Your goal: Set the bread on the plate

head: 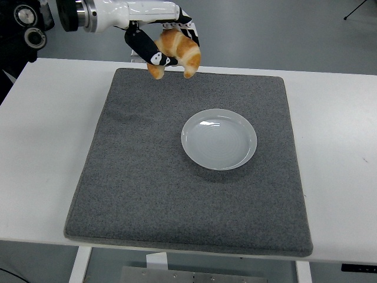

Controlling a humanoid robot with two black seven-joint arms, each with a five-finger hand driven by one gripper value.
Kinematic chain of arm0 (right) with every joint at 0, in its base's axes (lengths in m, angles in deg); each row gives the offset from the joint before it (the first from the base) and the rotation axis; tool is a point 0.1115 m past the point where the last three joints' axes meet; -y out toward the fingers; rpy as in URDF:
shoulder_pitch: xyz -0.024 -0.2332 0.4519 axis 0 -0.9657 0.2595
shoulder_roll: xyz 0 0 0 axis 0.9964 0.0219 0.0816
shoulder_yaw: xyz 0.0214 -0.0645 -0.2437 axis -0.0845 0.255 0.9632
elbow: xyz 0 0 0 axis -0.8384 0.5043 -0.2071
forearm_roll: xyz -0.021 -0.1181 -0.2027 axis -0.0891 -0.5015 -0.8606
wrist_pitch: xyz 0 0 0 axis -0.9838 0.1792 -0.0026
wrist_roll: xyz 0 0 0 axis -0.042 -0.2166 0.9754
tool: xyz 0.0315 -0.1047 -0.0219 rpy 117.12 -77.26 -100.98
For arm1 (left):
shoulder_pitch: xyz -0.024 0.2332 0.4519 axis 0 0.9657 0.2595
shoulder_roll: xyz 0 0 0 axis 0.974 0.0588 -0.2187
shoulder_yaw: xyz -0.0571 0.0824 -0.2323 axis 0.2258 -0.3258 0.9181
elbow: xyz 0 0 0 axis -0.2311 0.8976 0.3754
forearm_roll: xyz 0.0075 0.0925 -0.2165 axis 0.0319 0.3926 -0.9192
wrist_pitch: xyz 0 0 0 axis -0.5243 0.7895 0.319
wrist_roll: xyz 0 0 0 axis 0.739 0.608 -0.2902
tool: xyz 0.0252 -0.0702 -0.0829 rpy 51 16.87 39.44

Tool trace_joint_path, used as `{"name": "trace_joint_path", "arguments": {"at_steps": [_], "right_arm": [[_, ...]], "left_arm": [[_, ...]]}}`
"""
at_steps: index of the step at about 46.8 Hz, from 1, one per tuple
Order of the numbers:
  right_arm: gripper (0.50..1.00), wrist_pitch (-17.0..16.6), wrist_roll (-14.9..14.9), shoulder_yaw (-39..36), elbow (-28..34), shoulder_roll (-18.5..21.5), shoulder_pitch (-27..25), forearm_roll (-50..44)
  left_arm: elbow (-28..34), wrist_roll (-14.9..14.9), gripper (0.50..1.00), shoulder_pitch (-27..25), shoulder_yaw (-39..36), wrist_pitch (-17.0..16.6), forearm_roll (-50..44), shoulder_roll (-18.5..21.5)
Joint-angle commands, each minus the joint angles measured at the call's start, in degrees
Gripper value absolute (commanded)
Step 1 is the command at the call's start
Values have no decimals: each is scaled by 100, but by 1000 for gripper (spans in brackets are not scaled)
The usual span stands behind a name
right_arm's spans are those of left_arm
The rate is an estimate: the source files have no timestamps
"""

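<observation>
Grey felt-like mat [188, 171] covers the middle of the white bench [336, 147], and I take the mat as my reference for every position below.

On my feed, the left hand [158, 42] comes in from the upper left, above the mat's far edge near its far-left corner. Its black fingers [147, 52] are curled closed around the bread [177, 52], a golden-brown croissant. The croissant is clamped between a finger on its left side and the fingers over its top, with both curved ends pointing down. I see it clear of the mat surface, held in the air, not touching the mat or the bench.

The white forearm section [132, 10] of that arm runs left from the hand to a black joint housing [26, 29] at the picture's upper-left corner.

The plate [219, 139], white, round and shallow, sits flat on the mat, right of the mat's centre. It is well apart from the held croissant, toward the near right of it.
</observation>
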Motion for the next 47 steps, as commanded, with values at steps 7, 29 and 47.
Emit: {"name": "trace_joint_path", "arguments": {"at_steps": [7,29,47], "right_arm": [[952,0,1,0,0,0,1,0],[952,0,1,0,0,0,1,0],[952,0,1,0,0,0,1,0]], "left_arm": [[-305,-57,500,59,-53,-138,77,-750],[-1078,-57,500,850,-290,-244,1052,-1831],[-1579,-180,500,1210,-984,-876,1457,-2236]]}}
